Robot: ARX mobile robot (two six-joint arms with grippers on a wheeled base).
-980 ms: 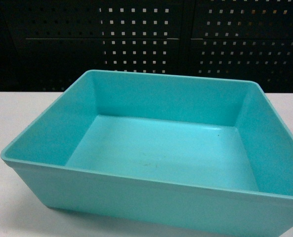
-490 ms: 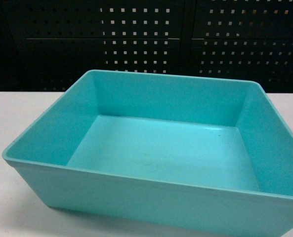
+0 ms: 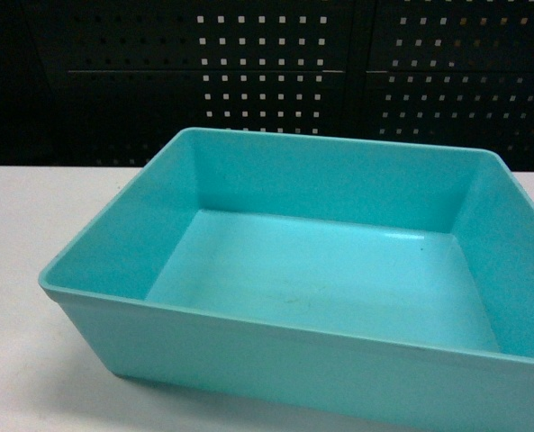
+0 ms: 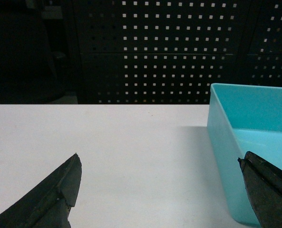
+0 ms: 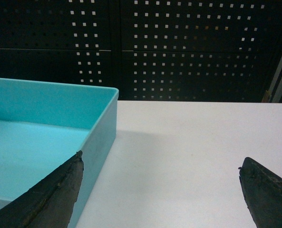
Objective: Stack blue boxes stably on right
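Empty turquoise tub sits on white table, between both arms. Left gripper and right gripper spread wide, holding nothing. Likely light, stiff, slick plastic; side rims offer best hold.
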